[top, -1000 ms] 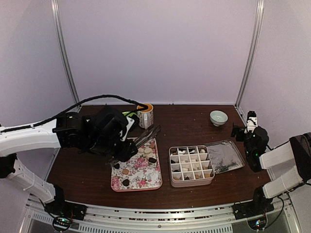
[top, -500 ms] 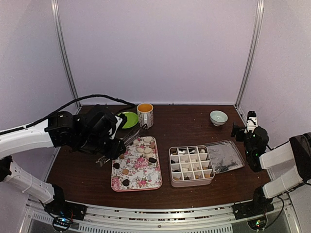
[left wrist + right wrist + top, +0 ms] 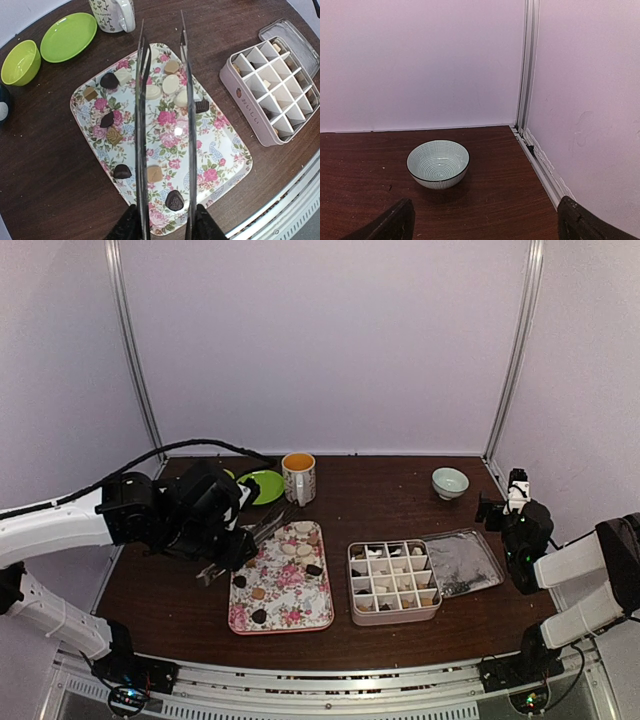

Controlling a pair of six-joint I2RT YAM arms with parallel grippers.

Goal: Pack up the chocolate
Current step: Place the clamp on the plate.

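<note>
**Tongs in hand, nothing picked yet: where it could slip**

My left gripper (image 3: 167,226) was clamped on the handle end of the tongs (image 3: 141,130). Their arms stood apart over the tray (image 3: 227,167), with nothing between the tips. The chocolate (image 3: 170,84) lay scattered on that tray, and a few pieces sat in the box (image 3: 246,106), at 3 o'clock of the tray in the top view. My right gripper (image 3: 487,225) hung wide and empty near the bowl (image 3: 438,163).

I judged the risks thus. The pieces were small and crowded toward the tray's 12 o'clock end, so closing the tongs could nudge a neighbour or squirt one over the rim. The long springy arms could twist in my grip. A weak pinch might drop a piece short of its cell.
</note>
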